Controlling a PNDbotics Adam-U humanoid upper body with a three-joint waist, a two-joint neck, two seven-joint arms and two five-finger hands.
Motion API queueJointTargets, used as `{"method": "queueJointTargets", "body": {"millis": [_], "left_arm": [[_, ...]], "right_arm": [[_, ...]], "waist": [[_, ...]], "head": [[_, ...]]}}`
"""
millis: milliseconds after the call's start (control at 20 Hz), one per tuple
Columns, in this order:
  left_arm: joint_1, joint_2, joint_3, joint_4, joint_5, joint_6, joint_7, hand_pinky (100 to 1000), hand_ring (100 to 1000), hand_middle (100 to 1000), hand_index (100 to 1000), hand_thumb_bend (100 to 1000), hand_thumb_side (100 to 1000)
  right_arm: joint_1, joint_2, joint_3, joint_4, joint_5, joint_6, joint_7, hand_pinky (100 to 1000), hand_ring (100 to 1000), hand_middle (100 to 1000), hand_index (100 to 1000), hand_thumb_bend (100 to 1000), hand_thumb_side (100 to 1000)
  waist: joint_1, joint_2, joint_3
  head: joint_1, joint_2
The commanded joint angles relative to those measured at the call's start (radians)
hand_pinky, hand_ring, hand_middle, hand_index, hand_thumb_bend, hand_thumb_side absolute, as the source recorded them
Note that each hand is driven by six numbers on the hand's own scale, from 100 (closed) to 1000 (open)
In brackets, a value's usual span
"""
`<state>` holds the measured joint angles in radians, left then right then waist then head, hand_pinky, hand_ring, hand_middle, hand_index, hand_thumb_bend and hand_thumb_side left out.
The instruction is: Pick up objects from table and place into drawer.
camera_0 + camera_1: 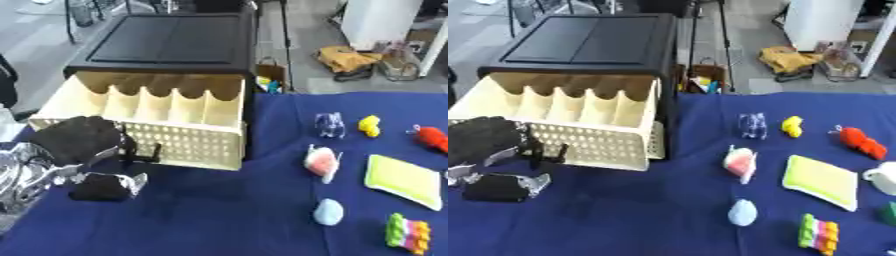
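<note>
A cream drawer (140,135) stands pulled out of a black cabinet (166,40); its divided compartments look empty. My left hand (83,142) hovers at the drawer's front left corner, open, with its fingers (131,152) close to the perforated front and nothing in it. On the blue cloth to the right lie a clear bluish toy (330,124), a yellow toy (370,126), a red toy (431,137), a pink-and-white object (322,161), a yellow-green pad (402,180), a light-blue egg shape (329,212) and a striped multicolour block (409,233). My right hand does not show.
A white cup (883,177) and a green thing (888,212) sit at the right edge. Beyond the table's far edge, bags (346,59) and a white unit (381,20) stand on the floor. Bare blue cloth (219,210) lies in front of the drawer.
</note>
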<state>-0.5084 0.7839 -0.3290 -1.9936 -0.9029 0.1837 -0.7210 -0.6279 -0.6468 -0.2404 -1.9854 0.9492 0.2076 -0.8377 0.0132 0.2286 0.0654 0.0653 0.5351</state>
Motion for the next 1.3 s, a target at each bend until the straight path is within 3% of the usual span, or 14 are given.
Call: {"method": "queueJointTargets", "body": {"millis": [50,650,1300], "left_arm": [[0.008,0.025,0.001,-0.006,0.020,-0.001,0.001,100,100,100,434,100,852],[0.024,0.021,0.000,-0.006,0.053,-0.003,0.003,100,100,100,429,100,857],[-0.001,0.049,0.052,-0.006,0.056,0.006,0.052,100,100,100,425,100,860]], "right_arm": [[-0.008,-0.020,-0.009,-0.015,0.006,0.011,-0.008,581,647,615,676,100,1000],[-0.006,-0.022,-0.010,-0.015,0.008,0.012,-0.010,581,647,616,676,100,1000],[-0.001,-0.026,-0.009,-0.015,0.011,0.012,-0.009,582,647,615,676,100,1000]], "waist": [[0.000,-0.017,0.002],[0.000,-0.020,0.009],[0.005,-0.030,0.020]], "head": [[-0.004,0.003],[-0.009,0.006],[-0.012,0.008]]}}
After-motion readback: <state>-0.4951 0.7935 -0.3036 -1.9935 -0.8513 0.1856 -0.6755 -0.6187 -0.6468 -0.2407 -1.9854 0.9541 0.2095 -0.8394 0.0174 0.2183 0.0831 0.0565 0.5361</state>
